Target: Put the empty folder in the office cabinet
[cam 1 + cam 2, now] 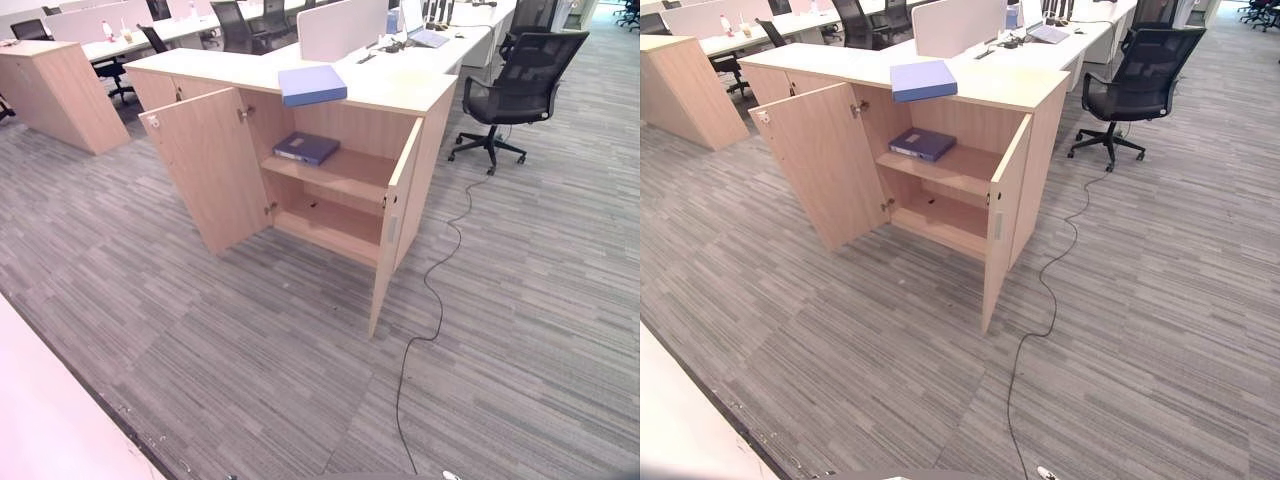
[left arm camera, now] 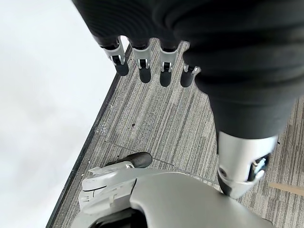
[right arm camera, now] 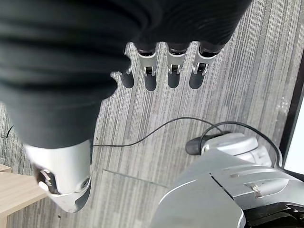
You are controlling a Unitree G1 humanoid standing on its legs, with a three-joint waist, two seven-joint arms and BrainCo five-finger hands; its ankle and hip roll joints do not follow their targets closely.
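A low wooden office cabinet (image 1: 400,92) stands ahead with both doors swung open, the left door (image 1: 205,170) wide and the right door (image 1: 392,228) pointing toward me. A light blue folder (image 1: 312,84) lies flat on the cabinet's top. A darker blue folder (image 1: 306,147) lies on the upper shelf inside; the lower shelf (image 1: 940,222) is bare. My left hand (image 2: 143,64) hangs over the carpet with straight fingers and holds nothing. My right hand (image 3: 173,71) hangs the same way, open and far from the cabinet.
A black office chair (image 1: 520,85) stands right of the cabinet. Desks with a laptop (image 1: 425,36) and a white divider panel (image 1: 340,27) sit behind it. Another wooden unit (image 1: 55,90) stands at the far left. A white surface (image 1: 50,420) edges the lower left. Grey carpet lies between me and the cabinet.
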